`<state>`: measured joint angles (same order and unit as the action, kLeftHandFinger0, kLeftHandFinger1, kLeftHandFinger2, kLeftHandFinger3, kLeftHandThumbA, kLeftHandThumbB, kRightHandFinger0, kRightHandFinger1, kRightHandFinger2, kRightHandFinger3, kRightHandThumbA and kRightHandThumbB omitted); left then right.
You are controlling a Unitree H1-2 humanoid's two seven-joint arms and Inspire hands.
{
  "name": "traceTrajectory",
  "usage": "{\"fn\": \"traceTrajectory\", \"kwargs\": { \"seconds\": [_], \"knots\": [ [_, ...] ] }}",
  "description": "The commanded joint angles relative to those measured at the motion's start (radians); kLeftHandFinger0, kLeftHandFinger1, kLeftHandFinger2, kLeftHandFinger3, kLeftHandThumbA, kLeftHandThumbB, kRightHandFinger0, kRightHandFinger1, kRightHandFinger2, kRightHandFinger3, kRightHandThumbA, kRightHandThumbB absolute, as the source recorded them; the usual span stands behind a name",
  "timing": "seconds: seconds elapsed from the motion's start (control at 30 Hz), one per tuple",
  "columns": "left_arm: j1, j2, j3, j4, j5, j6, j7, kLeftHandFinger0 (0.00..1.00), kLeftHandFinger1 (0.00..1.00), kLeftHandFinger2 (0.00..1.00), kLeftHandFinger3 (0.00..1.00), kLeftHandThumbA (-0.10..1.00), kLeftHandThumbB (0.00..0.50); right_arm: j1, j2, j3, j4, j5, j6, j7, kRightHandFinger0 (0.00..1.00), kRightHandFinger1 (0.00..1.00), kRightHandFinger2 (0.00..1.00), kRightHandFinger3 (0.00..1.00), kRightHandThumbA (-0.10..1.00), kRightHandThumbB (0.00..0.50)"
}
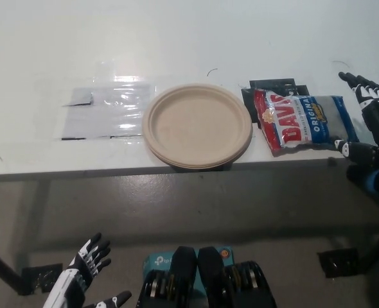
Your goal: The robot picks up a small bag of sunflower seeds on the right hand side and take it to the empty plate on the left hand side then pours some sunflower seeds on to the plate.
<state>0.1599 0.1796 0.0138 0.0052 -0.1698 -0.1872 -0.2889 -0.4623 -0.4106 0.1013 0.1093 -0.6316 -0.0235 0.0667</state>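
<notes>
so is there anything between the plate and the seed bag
No object: in the head view only a narrow strip of white table separates the plate from the seed bag, with black tape across its upper part and under the bag's left end.

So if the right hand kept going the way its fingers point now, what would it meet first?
The right hand points up and slightly left, past the seed bag's right end. Ahead looks like bare table, though depth is unclear and it may brush the bag's corner.

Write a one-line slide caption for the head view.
Open black right hand beside the sunflower seed bag; empty plate waits; left hand low.
</notes>
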Motion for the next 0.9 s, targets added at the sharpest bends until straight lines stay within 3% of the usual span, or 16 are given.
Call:
{"fn": "traceTrajectory", "kwargs": {
  "seconds": [0.0, 0.23, 0.87],
  "knots": [
    [0.007, 0.001, 0.012, -0.028, 0.003, -0.008, 0.022, 1.00, 1.00, 1.00, 1.00, 1.00, 0.369, -0.063, -0.022, 0.017, 0.022, -0.002, -0.014, 0.004, 1.00, 1.00, 1.00, 1.00, 0.81, 0.325],
    [0.005, 0.002, 0.012, -0.021, 0.000, -0.015, 0.018, 1.00, 1.00, 1.00, 1.00, 1.00, 0.354, -0.092, -0.024, 0.025, 0.074, 0.014, -0.013, -0.001, 1.00, 1.00, 1.00, 1.00, 0.88, 0.335],
    [0.010, 0.002, 0.016, -0.031, 0.002, -0.011, 0.016, 1.00, 1.00, 1.00, 1.00, 1.00, 0.355, -0.155, -0.006, 0.042, 0.171, 0.023, -0.031, -0.030, 1.00, 1.00, 1.00, 1.00, 0.84, 0.325]
  ]
}}
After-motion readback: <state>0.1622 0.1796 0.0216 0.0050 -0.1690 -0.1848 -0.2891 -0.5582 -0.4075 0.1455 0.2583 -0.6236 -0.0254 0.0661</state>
